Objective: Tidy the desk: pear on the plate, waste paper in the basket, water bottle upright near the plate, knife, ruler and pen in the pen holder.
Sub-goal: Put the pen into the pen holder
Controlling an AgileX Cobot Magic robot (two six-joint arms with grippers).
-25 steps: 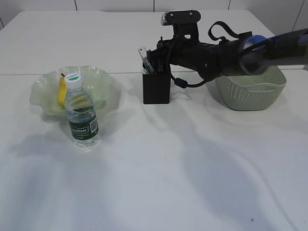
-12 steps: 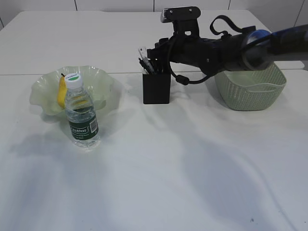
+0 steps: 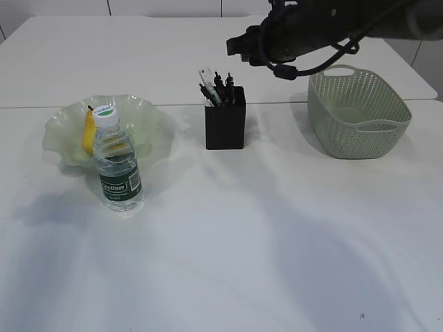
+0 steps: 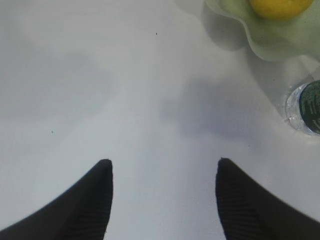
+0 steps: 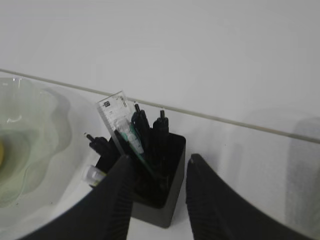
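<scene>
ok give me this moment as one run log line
right gripper: open, empty, above pen holder | ruler: in holder | pear: on plate | bottle: upright | left gripper: open

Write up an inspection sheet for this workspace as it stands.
Surface: white table, bare in front.
Job's things: pear on the plate; water bottle upright before it; ruler and pens in the pen holder; basket empty.
Clutter: nothing seen.
Grippers: left gripper open, empty; right gripper jaws apart, empty, above the holder.
Cables: black cable on right arm.
Surroundings: white wall panels.
</scene>
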